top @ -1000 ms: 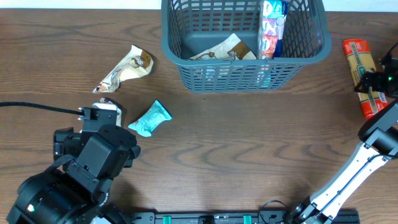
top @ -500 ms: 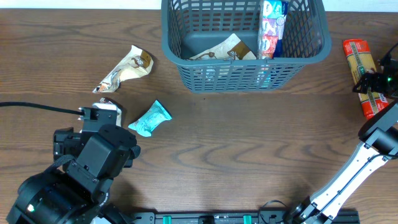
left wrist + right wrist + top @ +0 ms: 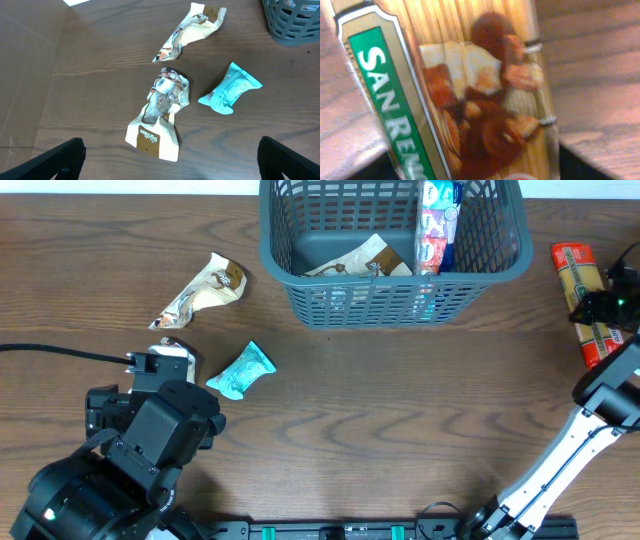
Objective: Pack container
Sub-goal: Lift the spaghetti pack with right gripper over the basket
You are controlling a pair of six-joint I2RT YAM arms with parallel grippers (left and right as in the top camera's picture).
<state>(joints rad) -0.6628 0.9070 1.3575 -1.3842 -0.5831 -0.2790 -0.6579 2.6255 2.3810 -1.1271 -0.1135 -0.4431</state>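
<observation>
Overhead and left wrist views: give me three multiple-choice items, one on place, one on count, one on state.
1. Where is the teal packet?
A. in the container
B. on the table, off the container's left front corner
C. leaning on the container's wall

2. How many packets show in the left wrist view?
A. one
B. five
C. three

3. How do the left jaws stand?
A. wide open, holding nothing
B. shut on the teal packet
C. shut on the container's rim

Answers:
1 B, it lies on bare wood apart from the container.
2 C, the teal packet, a crumpled tan packet and a brown packet.
3 A, they stand at the wrist view's far bottom corners, gripping nothing.
</observation>
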